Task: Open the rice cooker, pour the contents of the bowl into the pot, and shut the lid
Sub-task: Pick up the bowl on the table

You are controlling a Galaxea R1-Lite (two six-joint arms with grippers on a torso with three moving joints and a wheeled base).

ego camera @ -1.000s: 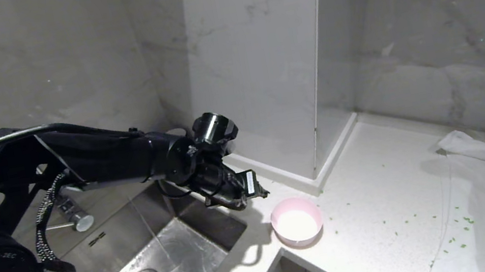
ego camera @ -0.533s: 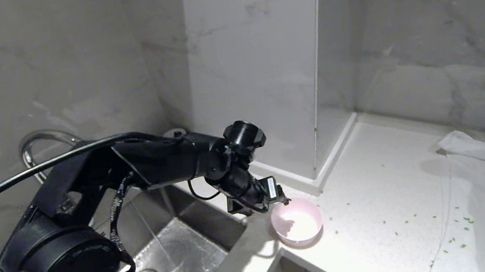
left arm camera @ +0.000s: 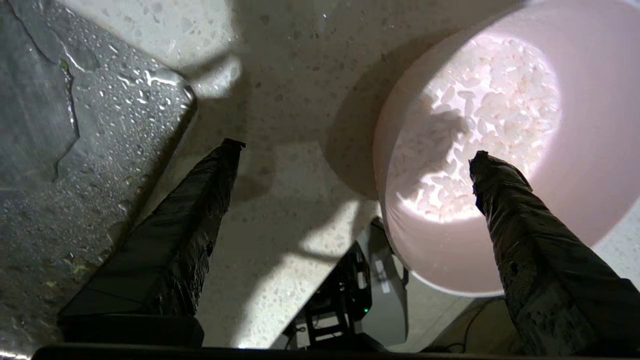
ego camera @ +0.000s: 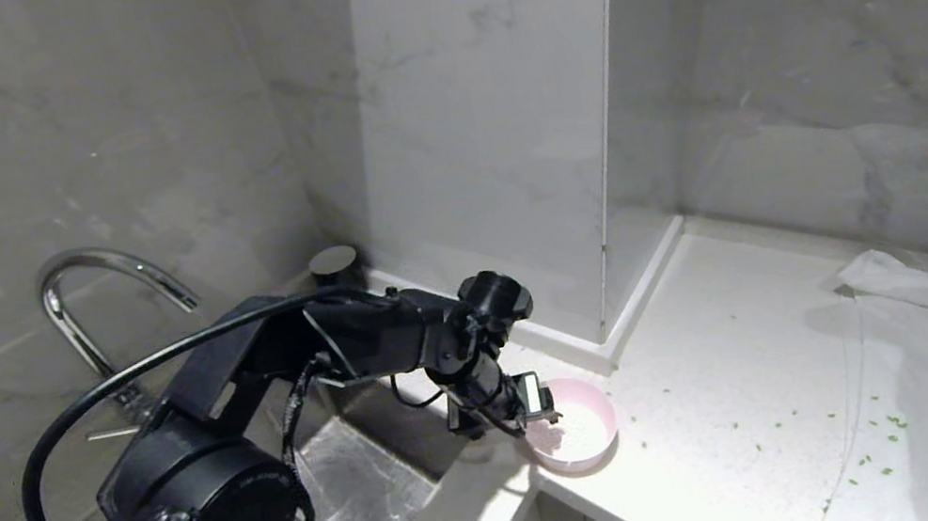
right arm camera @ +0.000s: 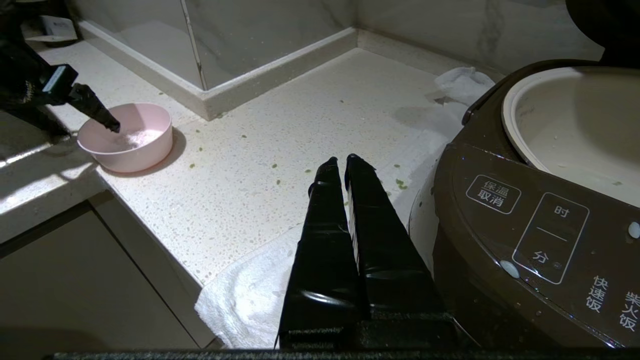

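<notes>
Your left gripper (ego camera: 544, 413) stands spread wide astride the near rim of the bowl (ego camera: 573, 434), one finger (left arm camera: 530, 240) inside over the rice (left arm camera: 480, 125). You see the bowl upright, mouth up, on the surface (ego camera: 744, 440) beside the sink (ego camera: 357, 518). Your right gripper (right arm camera: 345, 165) is closed, empty, near the rice cooker (right arm camera: 530, 225), whose pot (right arm camera: 575, 120) lies uncovered.

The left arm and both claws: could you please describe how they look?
The left arm is matte black with chunky round joints, a loose black cable and a white label near its claw. Both it and the right claw have long tapered black fingers.
</notes>
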